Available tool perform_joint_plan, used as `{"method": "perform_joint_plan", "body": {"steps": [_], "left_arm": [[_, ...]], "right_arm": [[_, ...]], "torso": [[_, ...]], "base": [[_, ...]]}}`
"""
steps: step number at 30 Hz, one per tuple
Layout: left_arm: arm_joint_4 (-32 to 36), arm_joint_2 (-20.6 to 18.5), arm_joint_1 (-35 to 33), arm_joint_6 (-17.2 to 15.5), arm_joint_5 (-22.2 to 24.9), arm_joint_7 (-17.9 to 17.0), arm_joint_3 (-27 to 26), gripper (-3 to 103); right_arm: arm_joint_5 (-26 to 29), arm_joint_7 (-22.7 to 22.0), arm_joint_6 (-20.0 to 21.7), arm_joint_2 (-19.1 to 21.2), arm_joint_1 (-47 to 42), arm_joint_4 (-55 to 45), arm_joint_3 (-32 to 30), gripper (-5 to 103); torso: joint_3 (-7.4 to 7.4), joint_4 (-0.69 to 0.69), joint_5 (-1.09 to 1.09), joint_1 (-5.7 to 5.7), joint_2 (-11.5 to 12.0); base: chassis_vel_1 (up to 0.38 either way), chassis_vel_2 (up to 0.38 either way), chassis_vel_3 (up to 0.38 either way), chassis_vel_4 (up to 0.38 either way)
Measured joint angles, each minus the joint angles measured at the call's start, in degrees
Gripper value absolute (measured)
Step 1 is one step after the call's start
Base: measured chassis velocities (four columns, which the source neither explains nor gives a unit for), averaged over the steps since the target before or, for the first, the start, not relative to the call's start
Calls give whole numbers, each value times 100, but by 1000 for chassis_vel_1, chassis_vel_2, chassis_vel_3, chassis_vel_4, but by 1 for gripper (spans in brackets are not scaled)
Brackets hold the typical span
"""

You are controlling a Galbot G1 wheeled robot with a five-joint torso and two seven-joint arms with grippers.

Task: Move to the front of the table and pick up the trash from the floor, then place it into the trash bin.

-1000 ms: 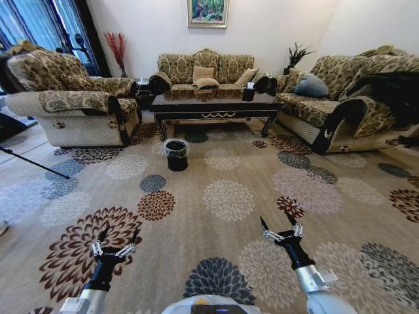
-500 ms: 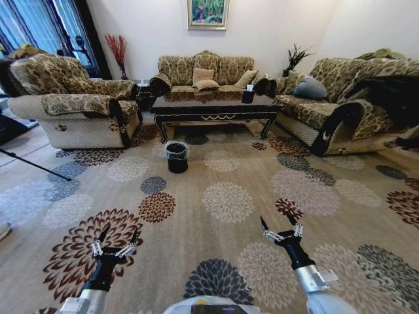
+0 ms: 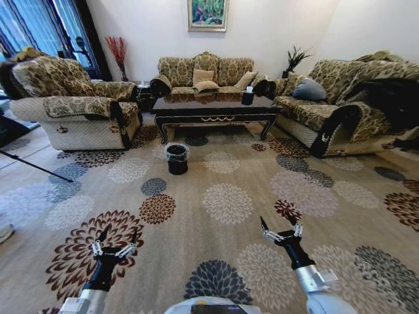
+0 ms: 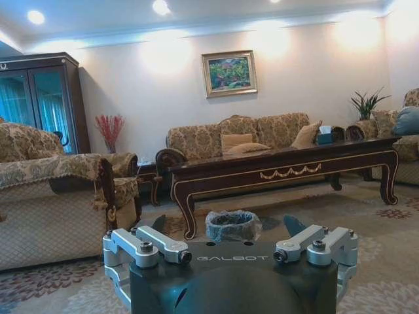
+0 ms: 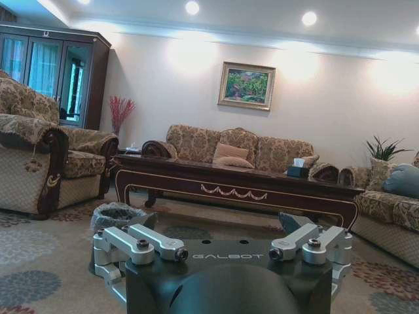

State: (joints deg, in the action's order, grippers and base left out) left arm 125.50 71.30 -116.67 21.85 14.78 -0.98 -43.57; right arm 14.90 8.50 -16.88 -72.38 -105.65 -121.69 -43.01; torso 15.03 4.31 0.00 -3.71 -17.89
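currently the left gripper [image 3: 118, 235] and right gripper [image 3: 279, 224] are both held low over the floor [image 3: 216, 261], each with fingers spread apart and nothing between them. the table [image 3: 213, 108] stands well ahead in the head view, in front of a sofa [image 3: 204, 69]. the trash bin [image 3: 177, 157] sits upright on the carpet just in front of the table's left end, apart from its leg, clear liner folded over the rim. both wrist views look across at the bin and table from low down. trash items cannot be made out on the patterned carpet.
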Motion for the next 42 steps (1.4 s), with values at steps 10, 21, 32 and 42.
{"method": "perform_joint_plan", "body": {"steps": [10, 21, 32, 42], "left_arm": [[0, 0, 0, 0, 0, 0, 0, 100], [0, 0, 0, 0, 0, 0, 0, 100], [0, 0, 0, 0, 0, 0, 0, 100], [0, 0, 0, 0, 0, 0, 0, 100]], "right_arm": [[0, 0, 0, 0, 0, 0, 0, 100], [0, 0, 0, 0, 0, 0, 0, 100], [0, 0, 0, 0, 0, 0, 0, 100], [0, 0, 0, 0, 0, 0, 0, 100]], "torso": [[143, 0, 0, -82, -225], [306, 0, 0, -177, -481], [467, 0, 0, -266, -732], [622, 0, 0, -353, -974]], "base": [[0, 0, 0, 0], [0, 0, 0, 0], [0, 0, 0, 0], [0, 0, 0, 0]]}}
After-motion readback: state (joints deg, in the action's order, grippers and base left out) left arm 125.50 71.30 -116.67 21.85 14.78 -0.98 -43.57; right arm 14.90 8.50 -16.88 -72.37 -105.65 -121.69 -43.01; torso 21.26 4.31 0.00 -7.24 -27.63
